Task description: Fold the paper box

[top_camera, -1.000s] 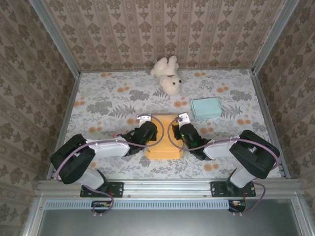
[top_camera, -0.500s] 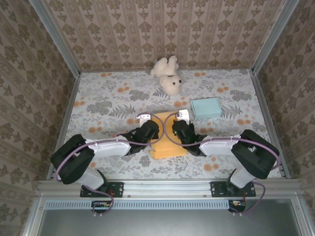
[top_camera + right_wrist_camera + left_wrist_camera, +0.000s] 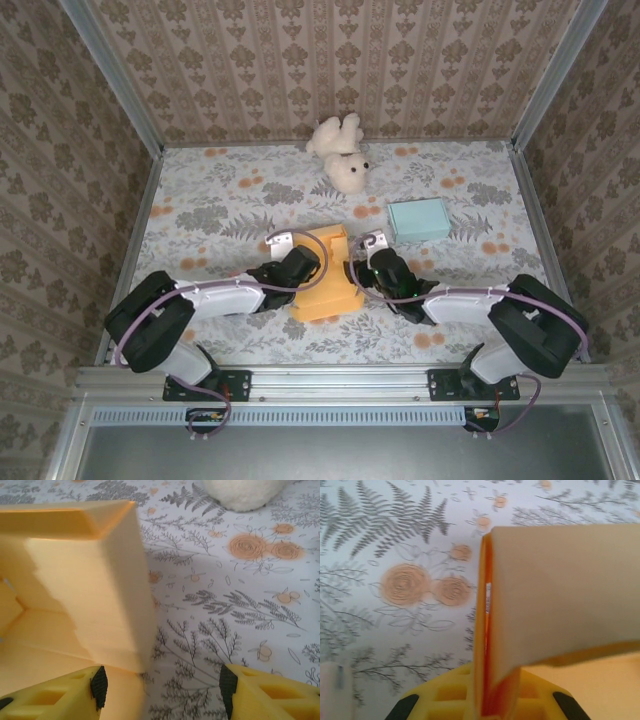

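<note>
The yellow paper box (image 3: 325, 290) stands at the near middle of the flowered table (image 3: 220, 190). The left gripper (image 3: 485, 707) pinches its thin wall; the right gripper (image 3: 161, 685) is spread, holding nothing. The paper seems light and easily creased, so better to grip the wall edges gently.

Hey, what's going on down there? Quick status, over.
Left gripper shut on paper box panel. Right gripper open beside its raised wall. Teddy bear and blue box sit farther back, clear of the work.

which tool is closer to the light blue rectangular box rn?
Right. The right tool is just near-left of the light blue rectangular box; the left tool clamps the yellow paper box further left.
</note>
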